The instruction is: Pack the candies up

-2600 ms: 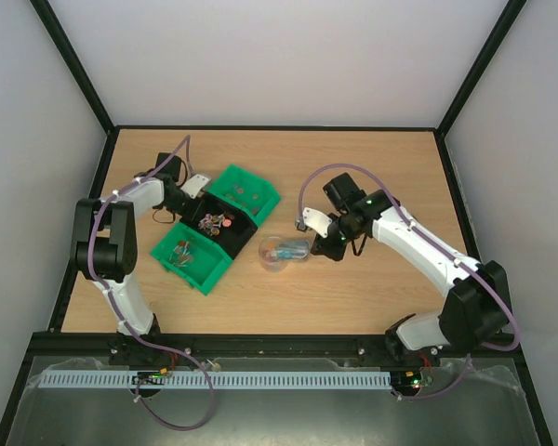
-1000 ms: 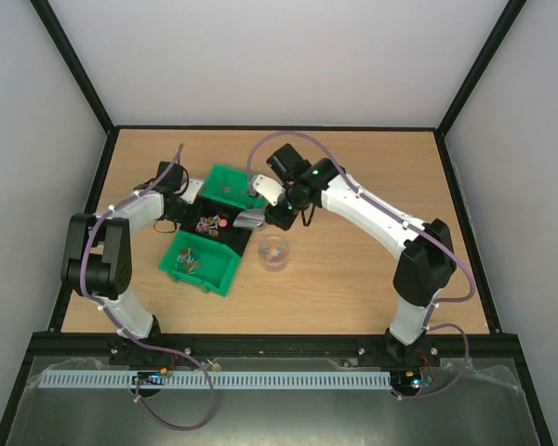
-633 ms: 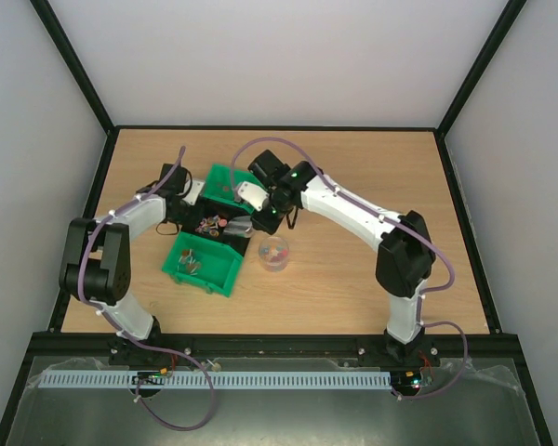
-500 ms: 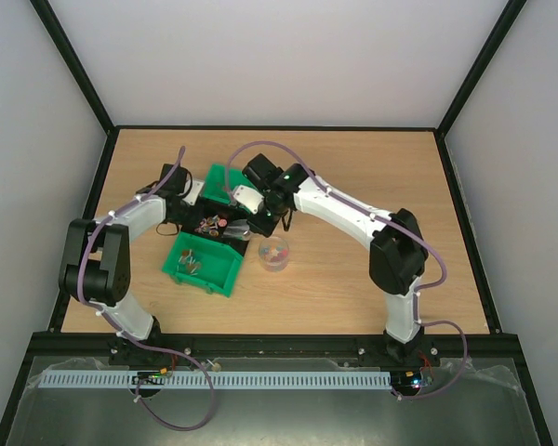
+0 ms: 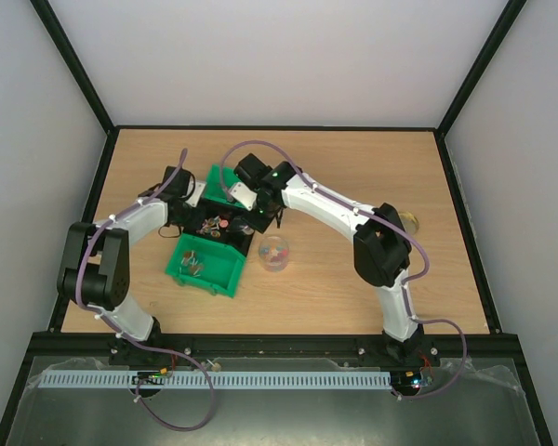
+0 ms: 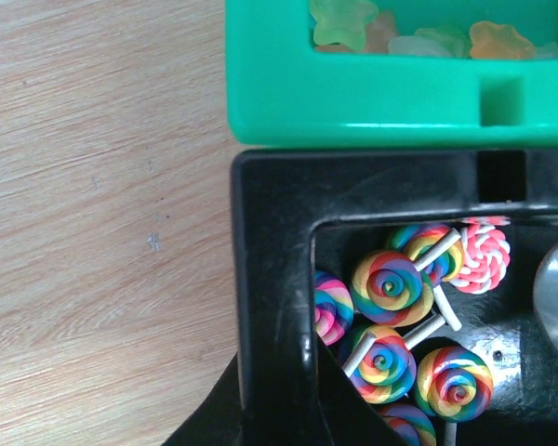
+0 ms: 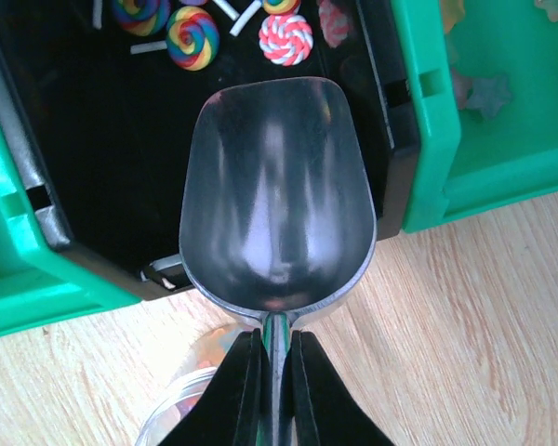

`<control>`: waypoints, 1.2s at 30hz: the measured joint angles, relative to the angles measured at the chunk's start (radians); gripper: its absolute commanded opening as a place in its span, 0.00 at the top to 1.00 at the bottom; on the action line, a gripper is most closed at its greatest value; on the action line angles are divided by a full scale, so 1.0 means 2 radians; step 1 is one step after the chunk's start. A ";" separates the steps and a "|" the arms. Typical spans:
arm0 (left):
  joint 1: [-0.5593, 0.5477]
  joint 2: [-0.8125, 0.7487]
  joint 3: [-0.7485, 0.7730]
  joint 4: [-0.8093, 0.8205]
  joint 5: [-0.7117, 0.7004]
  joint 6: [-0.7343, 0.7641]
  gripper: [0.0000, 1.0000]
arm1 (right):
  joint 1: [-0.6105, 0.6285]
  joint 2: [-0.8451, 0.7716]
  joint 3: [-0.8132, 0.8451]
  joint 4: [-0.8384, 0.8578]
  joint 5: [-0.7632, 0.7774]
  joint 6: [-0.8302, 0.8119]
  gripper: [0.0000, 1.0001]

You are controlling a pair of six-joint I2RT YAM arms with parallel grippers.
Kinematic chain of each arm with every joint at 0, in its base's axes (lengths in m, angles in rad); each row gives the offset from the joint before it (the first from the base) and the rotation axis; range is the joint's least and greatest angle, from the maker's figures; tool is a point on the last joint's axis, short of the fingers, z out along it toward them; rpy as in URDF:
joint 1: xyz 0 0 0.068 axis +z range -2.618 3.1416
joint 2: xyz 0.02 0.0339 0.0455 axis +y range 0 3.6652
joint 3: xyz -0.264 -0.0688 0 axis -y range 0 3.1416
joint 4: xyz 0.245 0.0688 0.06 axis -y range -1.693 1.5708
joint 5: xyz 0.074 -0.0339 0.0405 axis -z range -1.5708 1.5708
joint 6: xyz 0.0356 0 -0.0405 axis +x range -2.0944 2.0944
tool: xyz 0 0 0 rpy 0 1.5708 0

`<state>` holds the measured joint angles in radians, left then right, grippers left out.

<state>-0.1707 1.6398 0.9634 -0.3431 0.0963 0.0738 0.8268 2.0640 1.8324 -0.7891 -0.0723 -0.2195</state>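
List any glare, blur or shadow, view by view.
Top view: even light, sharp throughout. Left wrist: candies crisp, small highlights on the glossy black bin rim. Right wrist: scoop carries streaky reflections; the jar at the bottom edge looks soft.

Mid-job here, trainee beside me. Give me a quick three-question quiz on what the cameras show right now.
1. True or false: the scoop in the right gripper is loaded with candies.
2. The scoop's bowl hangs over: A the black bin; B the green bin of star sweets; C the jar.
3. Fill in: the left gripper straddles a wall of the ___ bin.
Key: 1 false, the scoop is empty. 2 A; the green bin sits next to the black bin, and the jar stands beside the bins. 3 black.
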 measured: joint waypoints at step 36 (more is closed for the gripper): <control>-0.009 -0.013 -0.023 0.016 -0.006 -0.004 0.98 | 0.005 0.073 0.039 0.073 -0.059 -0.012 0.99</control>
<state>-0.1886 1.6138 0.9165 -0.3119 0.0853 0.0658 0.8371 2.2093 1.9095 -0.6426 -0.1909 -0.2428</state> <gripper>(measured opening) 0.064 0.057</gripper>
